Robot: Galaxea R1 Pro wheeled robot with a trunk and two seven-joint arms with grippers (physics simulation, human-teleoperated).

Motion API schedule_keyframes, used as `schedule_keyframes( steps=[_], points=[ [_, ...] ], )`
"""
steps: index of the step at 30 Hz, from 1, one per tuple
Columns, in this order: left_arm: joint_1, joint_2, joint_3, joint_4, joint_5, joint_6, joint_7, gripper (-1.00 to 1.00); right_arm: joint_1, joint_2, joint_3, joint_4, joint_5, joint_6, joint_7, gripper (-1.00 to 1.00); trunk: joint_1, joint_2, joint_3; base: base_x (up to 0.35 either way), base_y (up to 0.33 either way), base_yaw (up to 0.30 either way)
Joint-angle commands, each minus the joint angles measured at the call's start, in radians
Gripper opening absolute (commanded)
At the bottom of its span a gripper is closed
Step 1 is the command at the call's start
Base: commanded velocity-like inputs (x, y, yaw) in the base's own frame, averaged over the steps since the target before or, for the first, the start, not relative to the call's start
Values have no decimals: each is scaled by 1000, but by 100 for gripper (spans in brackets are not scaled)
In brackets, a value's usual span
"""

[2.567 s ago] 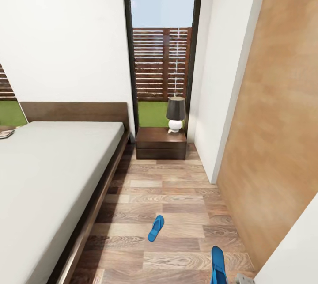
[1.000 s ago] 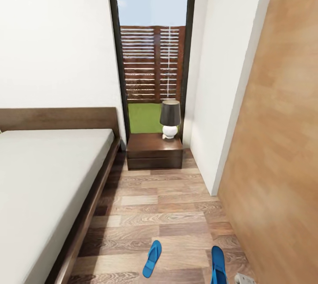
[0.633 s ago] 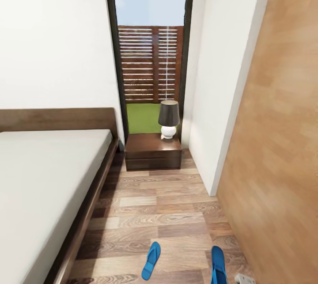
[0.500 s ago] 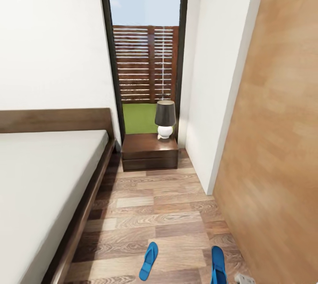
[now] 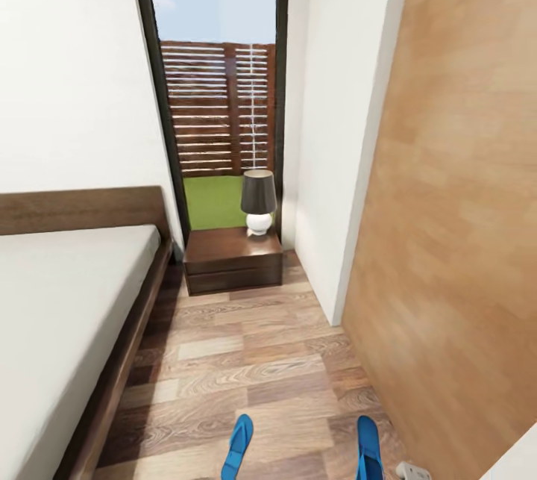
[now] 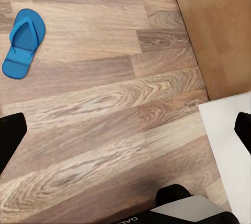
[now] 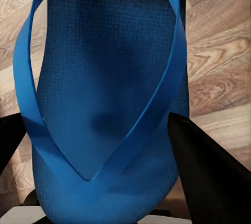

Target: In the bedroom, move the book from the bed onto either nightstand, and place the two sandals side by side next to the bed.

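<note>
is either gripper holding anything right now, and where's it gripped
The right gripper holds a blue sandal between its black fingers, near the sole's toe end. The left gripper is open over bare floor.

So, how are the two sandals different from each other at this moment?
The left sandal lies flat on the wood floor, free of any tool; the right sandal is held between the right tool's fingers. The left one is angled, the right one points straight ahead. Both are bright blue flip-flops.
</note>
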Motion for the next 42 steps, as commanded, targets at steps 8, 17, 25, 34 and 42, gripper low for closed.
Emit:
schedule_keyframes(
  steps=[8, 17, 25, 34, 42],
  points=[
    [-1, 1, -1, 1, 5, -2, -3, 100, -1, -1, -1, 0, -11, 6, 3, -100, 0, -1, -1, 289, 98, -31],
    [-1, 0, -1, 1, 5, -2, -3, 100, -1, 0, -1, 0, -11, 6, 3, -100, 0, -1, -1, 135, 21, -1],
    [-1, -1, -2, 1, 5, -2, -3, 100, -1, 0, -1, 0, -11, 6, 4, -100, 0, -1, -1, 195, 0, 0],
    [-1, -1, -2, 1, 5, -2, -3, 100, -1, 0, -1, 0, -11, 6, 4, -100, 0, -1, -1, 231, 0, 0],
    [-1, -1, -2, 1, 5, -3, -3, 100, -1, 0, -1, 0, -11, 6, 4, -100, 0, -1, -1, 14, 0, 0]
  ],
)
